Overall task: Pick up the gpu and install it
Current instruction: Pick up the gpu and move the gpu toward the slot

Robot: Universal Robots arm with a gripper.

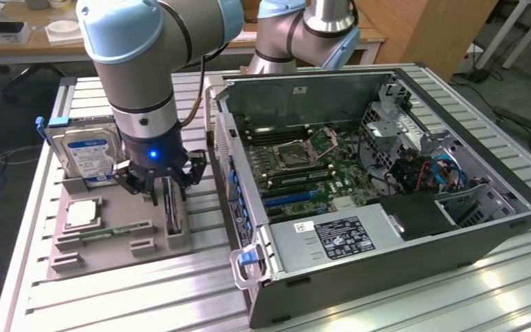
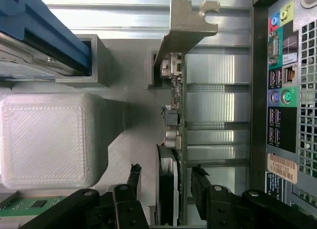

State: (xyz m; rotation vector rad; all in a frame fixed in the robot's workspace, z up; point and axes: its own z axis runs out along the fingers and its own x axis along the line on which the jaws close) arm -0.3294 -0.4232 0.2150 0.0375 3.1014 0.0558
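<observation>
1. Exterior view: I see my arm [image 1: 135, 76] reaching straight down over a grey fixture tray [image 1: 81, 263]. The tray lies on the slatted worktop [image 1: 108, 308], near the edge on the exterior view's left.
2. The hand [image 1: 168, 197] sits low at the side of the tray nearest the open computer case [image 1: 386, 228]. Its fingers are apart, one on each side of the gpu [image 1: 174, 223].
3. The gpu stands on its long edge in a slot of the tray, just beside the case's rear wall.
4. In the same tray a hard drive [image 1: 88, 155] stands upright toward the worktop's far edge. A processor chip [image 1: 81, 214] lies flat and a memory stick [image 1: 108, 232] stands on its long edge nearer the front.
5. Wrist view: I look along the gpu [image 2: 177, 107] edge-on, with its silver end bracket [image 2: 185, 28] at the far end and its black cooler [image 2: 166, 189] between my fingers.
6. The hand [image 2: 166, 182] is spread. One black finger [image 2: 134, 177] stands clear of the cooler side and the other is close to the green board side, neither pressing on the card.
7. Beside the card I see the case's rear port panel [image 2: 285, 90], bare worktop slats [image 2: 218, 70] and a grey tray block [image 2: 44, 140].
</observation>
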